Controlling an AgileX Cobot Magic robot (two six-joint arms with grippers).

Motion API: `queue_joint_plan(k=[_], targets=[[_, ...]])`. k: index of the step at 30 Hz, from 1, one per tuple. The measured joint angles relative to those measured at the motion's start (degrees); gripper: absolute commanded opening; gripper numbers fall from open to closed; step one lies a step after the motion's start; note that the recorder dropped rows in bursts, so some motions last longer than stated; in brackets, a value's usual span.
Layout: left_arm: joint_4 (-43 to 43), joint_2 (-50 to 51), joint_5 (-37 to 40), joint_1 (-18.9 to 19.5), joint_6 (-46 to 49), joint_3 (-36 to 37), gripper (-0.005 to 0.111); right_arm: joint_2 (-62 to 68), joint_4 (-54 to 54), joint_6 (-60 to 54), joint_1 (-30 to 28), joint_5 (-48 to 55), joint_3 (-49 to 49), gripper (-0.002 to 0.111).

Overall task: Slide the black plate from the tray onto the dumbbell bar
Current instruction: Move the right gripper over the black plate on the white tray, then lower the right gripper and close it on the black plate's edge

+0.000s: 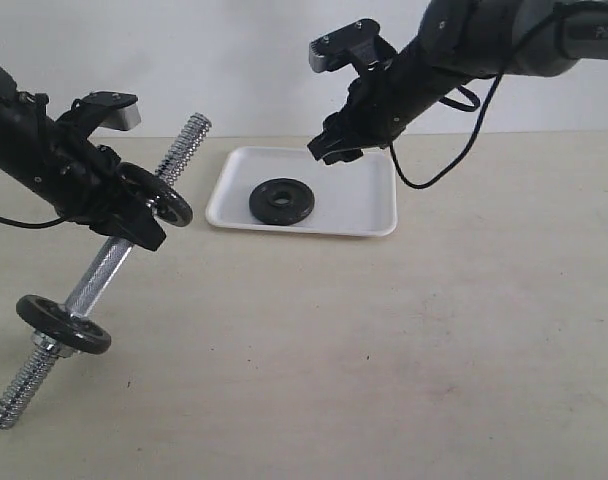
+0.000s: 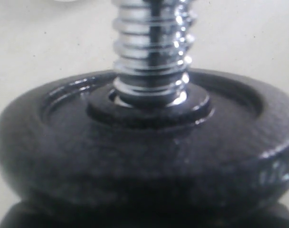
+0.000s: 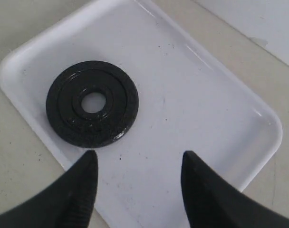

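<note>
The left gripper (image 1: 136,230) is clenched around the one dumbbell bar (image 1: 102,272), grasping it on the knurled middle and holding it tilted. Just beside the jaws, on the side of the raised end, sits the upper disc (image 1: 160,195). The left wrist view shows this disc close up, with the coarse chrome thread rising out of its hub. Farther from the gripper, down towards the low end, sits the lower disc (image 1: 64,325), with a chrome collar nut (image 1: 46,347) against its outer face. Beyond that the bare thread runs down to the table (image 1: 384,350); whether the tip touches it cannot be told.

The right gripper (image 3: 139,156) is released: its two dark fingers (image 3: 82,190) stand apart with nothing between them. It hangs in the air above the one white tray (image 1: 359,195). The black plate (image 3: 92,130) lies flat in the tray, below the fingertips and off to one side, clear of them. It is a round disc with a centre hole, near one long side of the tray.

By count there are three black discs: two on the bar and one loose in the tray. There are two arms, two grippers and one nut.

Farthest from the right gripper, on the upper arm, pale lettering (image 1: 596,32) reads "PIPE", cut off by the edge of the exterior view. No other writing can be read.
</note>
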Motion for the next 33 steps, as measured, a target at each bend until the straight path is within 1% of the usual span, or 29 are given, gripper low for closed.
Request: queue_joint_plan(k=[3,6,10,16,21,22,23,25,26,29,33], targets=[[-0.11,0.00,-0.09,0.00,0.11,0.00,0.004,1.43,-3.35,1.58,1.18,0.65,-3.41,0.049],[-0.20,0.00,-0.22,0.00,0.22,0.00,0.004,3.25,-8.91,3.43,2.72,0.95,-6.96,0.049],[-0.23,0.00,-0.48,0.00,0.22,0.00,0.004,6.42,-13.48,8.28,4.40,4.13,-10.95,0.049],[-0.23,0.00,-0.70,0.00,0.22,0.00,0.004,8.11,-14.55,9.86,5.65,4.08,-11.93,0.049],[-0.23,0.00,-0.70,0.00,0.22,0.00,0.004,8.11,-10.55,12.99,5.73,2.92,-12.29,0.050],[-0.23,0.00,-0.70,0.00,0.22,0.00,0.004,8.11,-10.09,13.14,5.73,2.64,-12.40,0.053],[-0.23,0.00,-0.70,0.00,0.22,0.00,0.004,8.11,-9.96,13.24,5.73,2.47,-12.39,0.060],[-0.23,0.00,-0.70,0.00,0.22,0.00,0.004,8.11,-9.73,14.41,5.73,2.38,-12.39,0.081],[-0.23,0.00,-0.70,0.00,0.22,0.00,0.004,8.21,-9.46,15.63,5.73,2.38,-12.52,0.105],[-0.23,0.00,-0.70,0.00,0.22,0.00,0.004,9.63,-9.26,24.43,5.86,1.95,-12.51,0.104],[-0.23,0.00,-0.70,0.00,0.22,0.00,0.004,11.58,-9.10,27.61,6.13,1.52,-12.51,0.104]])
